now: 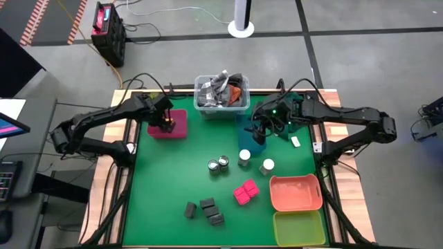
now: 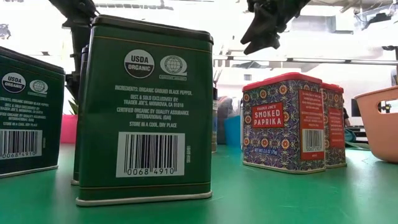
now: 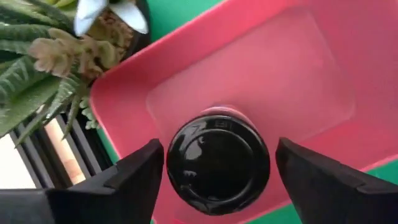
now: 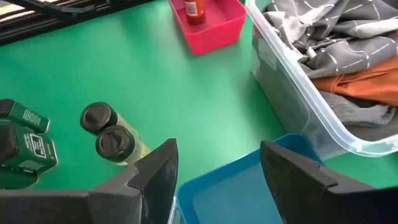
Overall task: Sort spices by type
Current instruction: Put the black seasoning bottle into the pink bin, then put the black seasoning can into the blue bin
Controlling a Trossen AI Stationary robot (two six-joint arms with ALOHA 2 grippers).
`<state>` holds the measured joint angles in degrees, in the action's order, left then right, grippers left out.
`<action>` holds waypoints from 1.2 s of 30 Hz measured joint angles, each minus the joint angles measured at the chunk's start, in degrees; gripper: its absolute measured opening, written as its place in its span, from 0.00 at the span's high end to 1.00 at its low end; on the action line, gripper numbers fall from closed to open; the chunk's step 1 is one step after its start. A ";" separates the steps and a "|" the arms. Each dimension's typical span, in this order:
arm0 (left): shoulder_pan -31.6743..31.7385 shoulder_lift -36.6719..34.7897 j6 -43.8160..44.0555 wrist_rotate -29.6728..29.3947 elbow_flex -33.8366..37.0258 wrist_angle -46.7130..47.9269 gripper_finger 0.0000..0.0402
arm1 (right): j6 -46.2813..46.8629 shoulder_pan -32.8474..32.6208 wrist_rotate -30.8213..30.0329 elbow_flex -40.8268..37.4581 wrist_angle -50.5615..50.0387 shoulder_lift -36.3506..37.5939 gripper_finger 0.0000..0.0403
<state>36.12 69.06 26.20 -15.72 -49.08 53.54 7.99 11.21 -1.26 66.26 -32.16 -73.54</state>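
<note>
You see the round black-lidded jar (image 3: 217, 160) from above and from the side, label partly in view; it seems released in the pink plastic tray (image 3: 298, 81), left gripper (image 3: 217, 171) fingers spread apart. The right gripper (image 4: 217, 171) is open, empty.

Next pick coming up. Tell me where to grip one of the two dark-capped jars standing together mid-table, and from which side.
Grip the dark-capped jar around its round body just under the cap, coming straight down from above. It seems to stand upright, cap up. Its twin stands close on one side, so set the gripper fingers across the pair's line, on the free sides.
</note>
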 joint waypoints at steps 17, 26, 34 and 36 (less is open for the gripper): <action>-9.78 -9.95 -9.05 -6.06 -4.11 -5.23 0.25 | 4.34 -1.14 -0.01 0.01 -1.43 0.00 0.37; -18.29 -9.82 -20.06 15.45 -7.17 -17.75 0.25 | 10.90 -1.84 -4.60 0.02 -1.95 -0.20 0.37; -29.15 -9.82 -12.55 21.96 -7.17 -17.86 0.25 | 11.65 -0.92 -4.88 0.02 -2.97 -0.26 0.37; -33.02 -9.82 -9.43 21.94 -7.17 -17.66 0.25 | 11.61 -0.15 -4.95 0.02 -3.30 -0.26 0.37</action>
<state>3.09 59.24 16.77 6.22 -56.25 35.89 19.60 11.06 -6.20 66.28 -35.46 -73.80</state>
